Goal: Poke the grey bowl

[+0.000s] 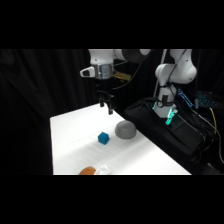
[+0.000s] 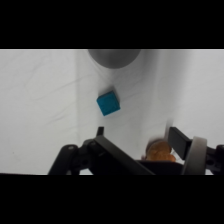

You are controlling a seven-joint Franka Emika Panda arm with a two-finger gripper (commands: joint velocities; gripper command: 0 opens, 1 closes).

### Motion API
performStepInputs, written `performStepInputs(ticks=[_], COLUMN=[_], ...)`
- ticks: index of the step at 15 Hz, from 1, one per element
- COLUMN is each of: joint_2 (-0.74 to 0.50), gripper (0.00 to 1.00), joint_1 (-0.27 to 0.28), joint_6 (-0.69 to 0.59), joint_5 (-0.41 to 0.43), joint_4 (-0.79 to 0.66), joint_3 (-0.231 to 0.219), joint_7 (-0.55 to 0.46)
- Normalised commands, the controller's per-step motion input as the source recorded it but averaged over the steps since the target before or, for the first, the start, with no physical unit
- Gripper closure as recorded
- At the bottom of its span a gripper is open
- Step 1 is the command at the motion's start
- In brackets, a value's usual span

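The grey bowl [image 1: 125, 130] lies dome-side up near the table's right edge; in the wrist view the grey bowl [image 2: 114, 56] is cut off by the top of the picture. My gripper [image 1: 106, 106] hangs above the table's near part, in front of the bowl and apart from it. Its fingers stand open with nothing between them. In the wrist view the gripper [image 2: 137, 136] points over the table, with a small teal-blue cube [image 2: 108, 103] between it and the bowl.
The blue cube [image 1: 103, 138] sits just left of the bowl. A flat orange object [image 1: 88, 171] lies at the table's front edge, and the orange object [image 2: 160, 149] shows behind the fingers. Black equipment [image 1: 165, 125] borders the white table [image 1: 70, 135] on the right.
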Motion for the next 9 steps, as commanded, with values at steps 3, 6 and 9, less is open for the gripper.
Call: performStepInputs(ticks=[3, 6, 9], joint_2=[-0.18, -0.42, -0.56], gripper=[0.0, 0.0, 0.0], joint_1=[-0.01, -0.025, -0.047], joint_6=[0.07, 0.24, 0.36], joint_5=[0.059, 0.099, 0.106], joint_4=[-0.2, -0.52, -0.69], joint_3=[0.017, 0.0, -0.028], joint_7=[-0.02, -0.06, -0.05])
